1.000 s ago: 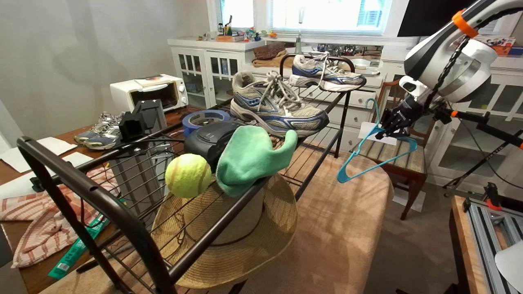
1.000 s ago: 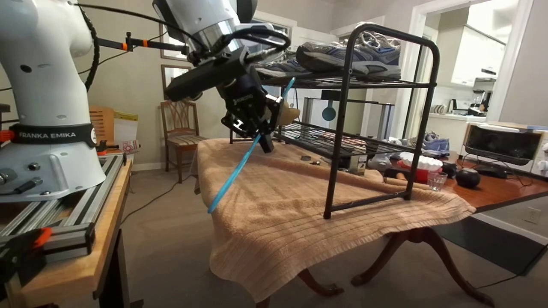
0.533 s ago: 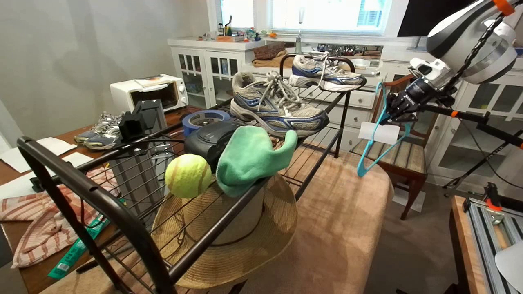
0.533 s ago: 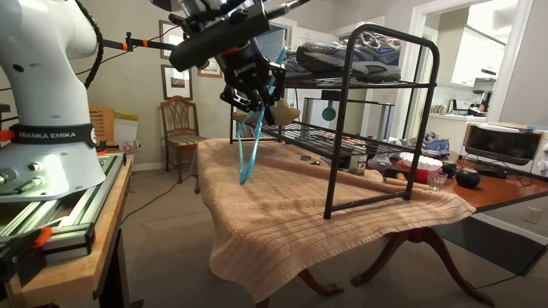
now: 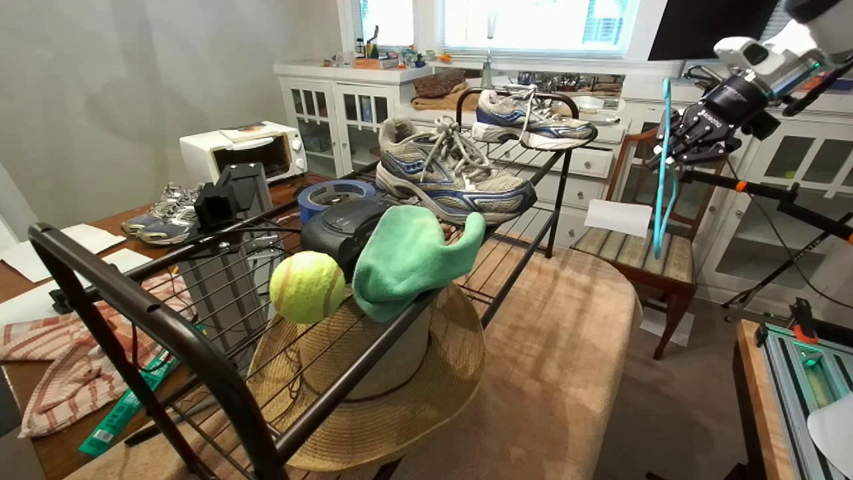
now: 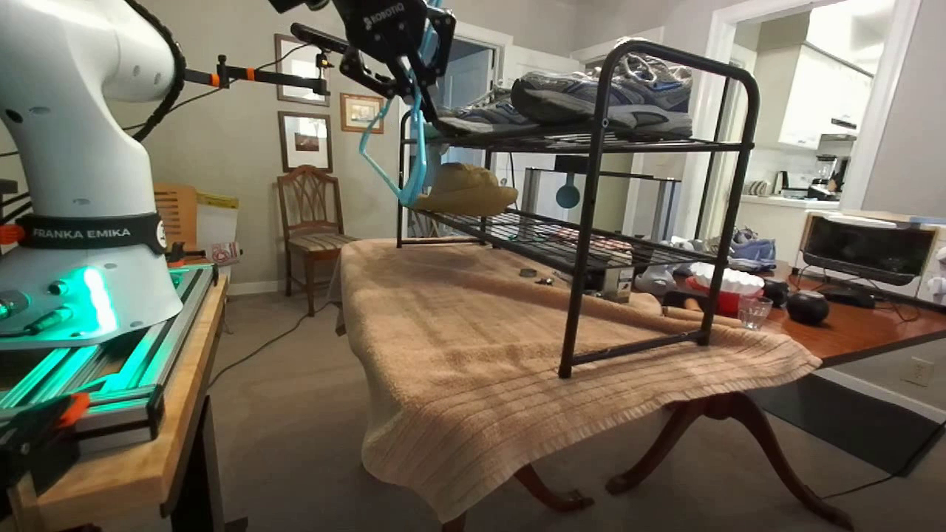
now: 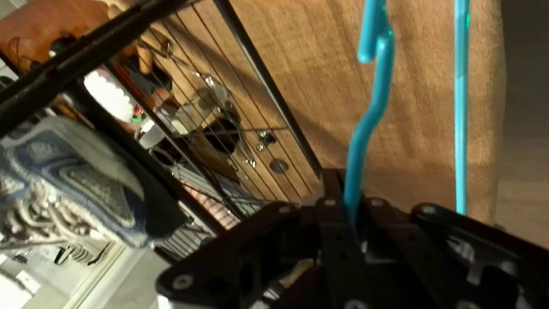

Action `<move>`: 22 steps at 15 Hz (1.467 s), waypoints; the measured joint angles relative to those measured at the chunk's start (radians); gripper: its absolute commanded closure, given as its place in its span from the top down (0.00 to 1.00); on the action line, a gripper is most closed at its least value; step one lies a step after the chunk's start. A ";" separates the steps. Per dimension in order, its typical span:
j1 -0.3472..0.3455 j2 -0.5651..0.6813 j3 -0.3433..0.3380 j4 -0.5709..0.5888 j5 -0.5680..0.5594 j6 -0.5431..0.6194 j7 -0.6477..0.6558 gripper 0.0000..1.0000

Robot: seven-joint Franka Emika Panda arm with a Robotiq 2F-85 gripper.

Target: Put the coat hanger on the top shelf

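Gripper [image 7: 350, 197] clamped on the coat hanger [image 7: 377, 105], which runs off the wrist view's top edge; upper right in an exterior view, the hanger hangs apart from the top shelf [image 5: 363, 365], which sneakers [image 5: 463, 181] partly hide

The black two-fingered gripper [image 7: 351, 195] clamps the thin turquoise coat hanger [image 7: 369, 119]. A black metal-barred rack [image 7: 265, 77] and a grey-and-blue laced sneaker [image 7: 98, 189] occupy the view's left side.
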 measured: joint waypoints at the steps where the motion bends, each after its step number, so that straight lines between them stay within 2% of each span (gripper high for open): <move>1: -0.017 -0.048 0.020 0.000 -0.002 -0.053 0.048 0.01; 5: -0.085 -0.201 0.148 0.001 0.000 -0.198 0.349 0.01; 7: -0.120 -0.239 0.225 0.013 0.001 -0.226 0.510 0.01; 9: -0.128 -0.254 0.279 0.035 0.001 -0.237 0.667 0.01; 11: -0.116 -0.257 0.299 0.062 -0.010 -0.254 0.816 0.01; 16: 0.085 -0.282 0.164 0.095 -0.150 -0.254 1.075 0.01; 19: 0.186 -0.306 0.089 0.098 -0.213 -0.254 1.158 0.01; 22: 0.262 -0.334 0.029 0.100 -0.256 -0.262 1.186 0.01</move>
